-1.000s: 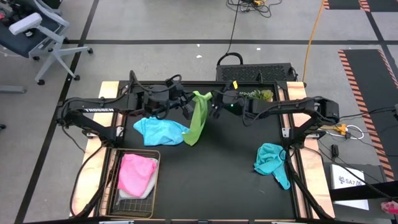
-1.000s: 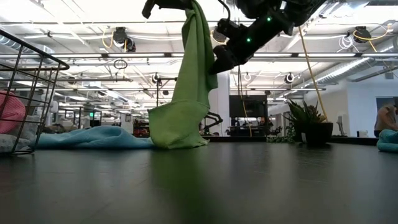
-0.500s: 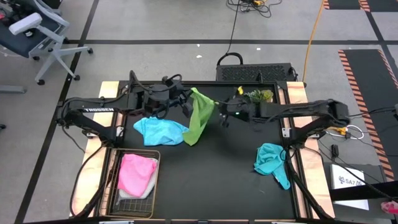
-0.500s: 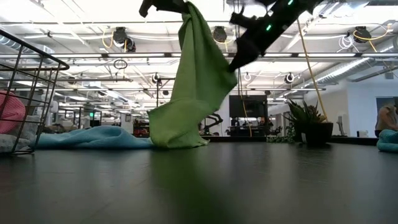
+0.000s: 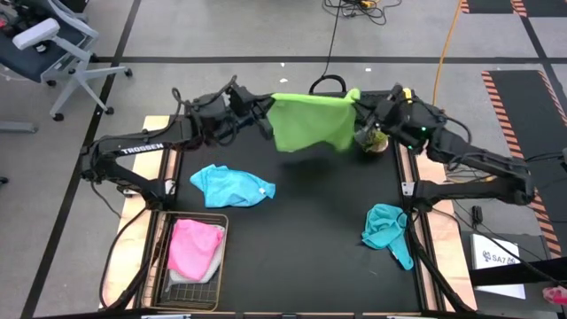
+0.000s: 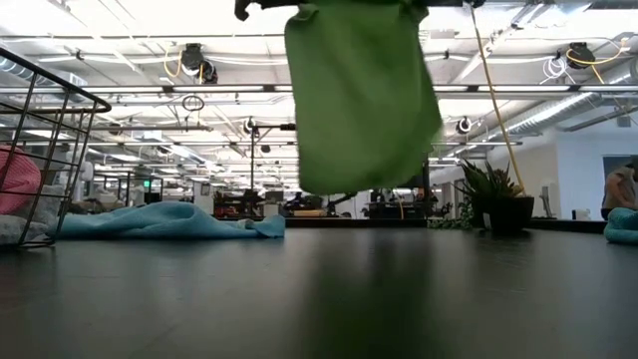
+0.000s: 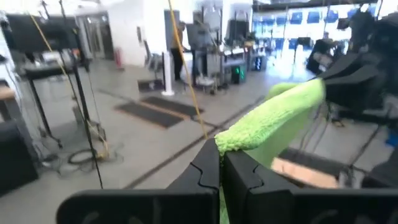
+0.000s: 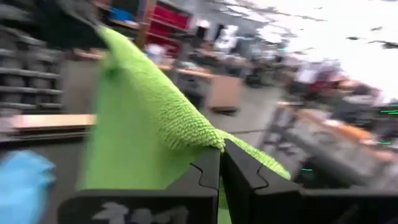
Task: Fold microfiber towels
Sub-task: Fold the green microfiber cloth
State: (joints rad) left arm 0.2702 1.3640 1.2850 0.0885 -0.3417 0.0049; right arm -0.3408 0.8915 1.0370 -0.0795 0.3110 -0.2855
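High view: left gripper (image 5: 264,120) & right gripper (image 5: 361,108) both clamp lime green towel (image 5: 312,124), stretched in air; low view crops both grips.

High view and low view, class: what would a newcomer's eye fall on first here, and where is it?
The lime green towel strikes first: it hangs spread out above the table's far edge, clear of the surface in the low view, with the left tool shut on one top corner and the right tool shut on the other. Next come the light blue towel crumpled at centre-left and the pink towel in the wire basket.
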